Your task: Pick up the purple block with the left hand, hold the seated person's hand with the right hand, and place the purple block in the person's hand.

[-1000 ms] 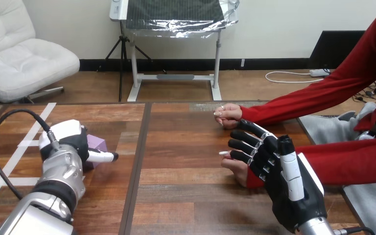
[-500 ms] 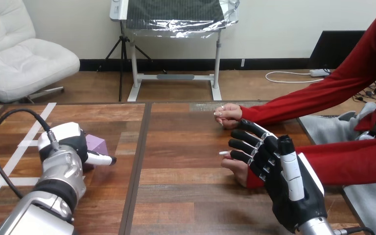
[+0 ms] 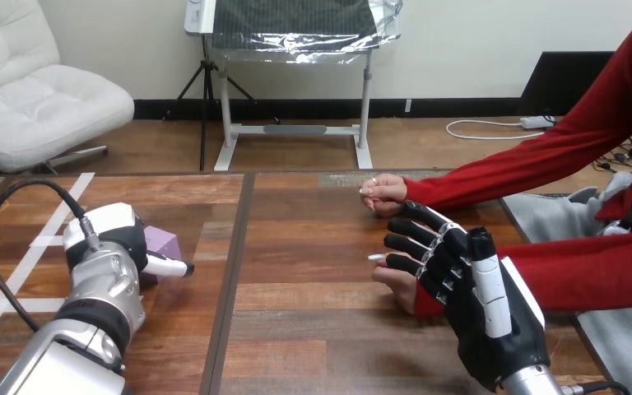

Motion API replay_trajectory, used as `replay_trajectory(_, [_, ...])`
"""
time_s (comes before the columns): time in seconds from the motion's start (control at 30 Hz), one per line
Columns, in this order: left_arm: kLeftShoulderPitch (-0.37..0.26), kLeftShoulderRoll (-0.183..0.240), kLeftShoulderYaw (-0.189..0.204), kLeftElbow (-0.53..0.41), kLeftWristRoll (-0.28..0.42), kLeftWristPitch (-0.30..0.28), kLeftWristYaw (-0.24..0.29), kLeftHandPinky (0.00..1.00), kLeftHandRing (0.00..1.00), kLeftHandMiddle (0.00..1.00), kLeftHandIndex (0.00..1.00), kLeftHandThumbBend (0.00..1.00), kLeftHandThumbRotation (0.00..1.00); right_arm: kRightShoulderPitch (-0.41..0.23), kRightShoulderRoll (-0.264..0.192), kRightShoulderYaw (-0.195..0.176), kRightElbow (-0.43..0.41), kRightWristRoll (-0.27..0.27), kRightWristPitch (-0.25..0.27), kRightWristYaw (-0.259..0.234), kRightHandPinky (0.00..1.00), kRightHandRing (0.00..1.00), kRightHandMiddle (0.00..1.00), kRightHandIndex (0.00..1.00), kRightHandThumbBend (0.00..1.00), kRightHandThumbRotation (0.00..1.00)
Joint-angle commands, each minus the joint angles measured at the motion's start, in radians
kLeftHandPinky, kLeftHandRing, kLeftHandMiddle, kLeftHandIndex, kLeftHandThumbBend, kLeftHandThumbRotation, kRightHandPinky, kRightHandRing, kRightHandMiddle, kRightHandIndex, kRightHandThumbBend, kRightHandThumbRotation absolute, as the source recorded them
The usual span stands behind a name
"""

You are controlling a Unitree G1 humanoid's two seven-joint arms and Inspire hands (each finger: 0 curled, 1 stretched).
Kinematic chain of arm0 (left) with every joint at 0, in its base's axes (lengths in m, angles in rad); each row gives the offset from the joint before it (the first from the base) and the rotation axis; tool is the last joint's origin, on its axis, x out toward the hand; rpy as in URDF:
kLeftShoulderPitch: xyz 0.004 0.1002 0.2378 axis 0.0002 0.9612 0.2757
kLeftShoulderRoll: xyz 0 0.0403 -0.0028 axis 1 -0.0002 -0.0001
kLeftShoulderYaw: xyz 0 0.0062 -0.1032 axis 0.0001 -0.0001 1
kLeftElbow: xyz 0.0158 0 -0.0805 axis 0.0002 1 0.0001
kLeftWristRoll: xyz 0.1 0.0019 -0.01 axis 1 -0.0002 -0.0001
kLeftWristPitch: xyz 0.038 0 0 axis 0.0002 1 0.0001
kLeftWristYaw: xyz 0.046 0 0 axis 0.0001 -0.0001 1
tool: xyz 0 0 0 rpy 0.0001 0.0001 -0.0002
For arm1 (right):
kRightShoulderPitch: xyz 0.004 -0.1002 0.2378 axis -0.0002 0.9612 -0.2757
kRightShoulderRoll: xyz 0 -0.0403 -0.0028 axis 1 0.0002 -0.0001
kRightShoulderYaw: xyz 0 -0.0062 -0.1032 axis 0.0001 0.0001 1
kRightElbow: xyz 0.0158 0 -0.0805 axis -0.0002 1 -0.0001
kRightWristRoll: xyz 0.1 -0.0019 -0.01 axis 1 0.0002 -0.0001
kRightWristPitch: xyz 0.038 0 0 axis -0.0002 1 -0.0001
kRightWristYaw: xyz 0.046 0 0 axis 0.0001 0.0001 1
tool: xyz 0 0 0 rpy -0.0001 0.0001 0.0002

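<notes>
The left hand (image 3: 115, 240) rested on the wooden table (image 3: 296, 329) at the left side of the head view, with its back toward the camera. The purple block (image 3: 164, 243) stood on the table directly against the far right side of this hand and was partly hidden by it. Whether the left hand gripped the block could not be told.

The right hand (image 3: 494, 321) was open. Its fingers (image 3: 415, 243) were spread and nearly straight, and they reached over the person's nearer hand (image 3: 395, 284), which lay on the table beneath them. No finger was seen curled round that hand; actual contact could not be confirmed.

The person's farther hand (image 3: 383, 193) lay loosely closed on the table just beyond the right hand, apart from it. The block was well apart from both of the person's hands.
</notes>
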State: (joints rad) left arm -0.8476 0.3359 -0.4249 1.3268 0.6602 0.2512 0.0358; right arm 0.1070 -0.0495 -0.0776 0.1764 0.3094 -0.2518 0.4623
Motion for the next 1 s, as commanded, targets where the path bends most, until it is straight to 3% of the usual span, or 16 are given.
replay_trajectory(0.0, [-0.082, -0.005, -0.014, -0.004, 0.007, -0.003, 0.017, 1.00, 0.95, 0.94, 0.93, 0.70, 0.52, -0.055, -0.012, 0.001, -0.037, 0.002, -0.019, 0.007, 0.78, 0.80, 0.79, 0.81, 0.89, 0.87])
replay_trajectory(0.3, [-0.077, -0.010, -0.008, -0.009, 0.002, 0.001, 0.049, 1.00, 0.92, 0.90, 0.89, 0.69, 0.45, -0.052, -0.013, 0.000, -0.041, 0.004, -0.014, 0.010, 0.79, 0.80, 0.80, 0.81, 0.90, 0.86])
replay_trajectory(0.57, [-0.068, -0.016, 0.008, -0.009, -0.013, -0.004, 0.098, 0.90, 0.82, 0.81, 0.80, 0.68, 0.33, -0.052, -0.013, 0.001, -0.043, 0.003, -0.012, 0.010, 0.79, 0.80, 0.80, 0.81, 0.89, 0.86])
replay_trajectory(0.97, [-0.063, -0.020, 0.015, -0.006, -0.032, -0.002, 0.126, 0.85, 0.77, 0.77, 0.75, 0.66, 0.24, -0.050, -0.013, 0.001, -0.047, 0.001, -0.010, 0.006, 0.79, 0.80, 0.80, 0.81, 0.90, 0.87])
